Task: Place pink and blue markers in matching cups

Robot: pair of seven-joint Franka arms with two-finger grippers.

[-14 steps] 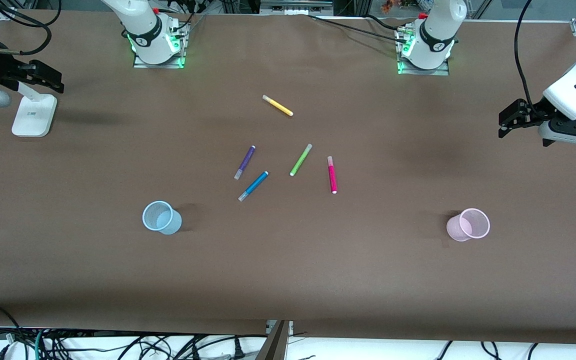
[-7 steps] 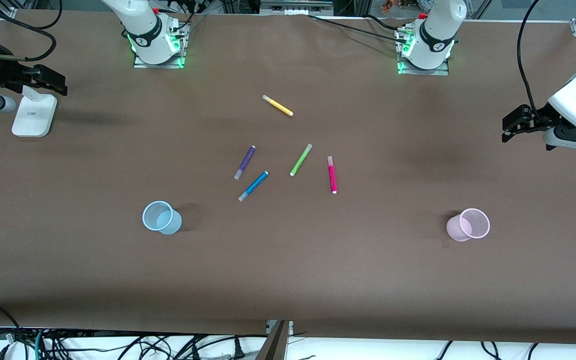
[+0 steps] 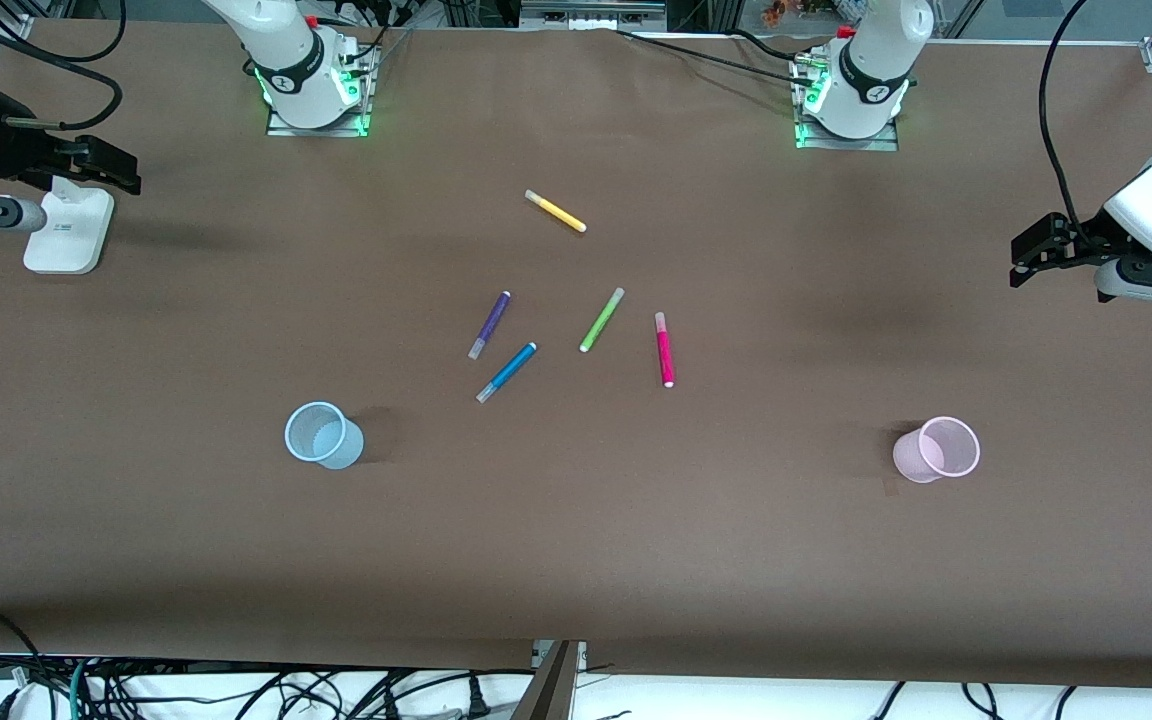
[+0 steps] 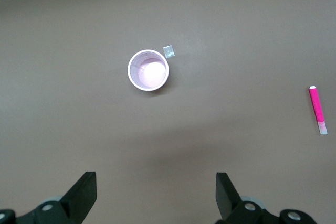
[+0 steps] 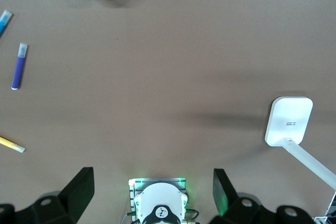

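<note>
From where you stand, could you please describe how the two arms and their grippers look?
Both arms are glossy white with black joint rings; their bases glow green. The left gripper and right gripper are black with two blocky fingers. Black cables trail from each wrist.

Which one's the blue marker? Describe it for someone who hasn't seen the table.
Start at the pale blue cup toward the right arm's end of the table. The loose cluster of pens lies farther from the front camera; the blue marker is the cluster's nearest pen to that cup, beside the darker purple pen, medium blue with pale ends.
</note>
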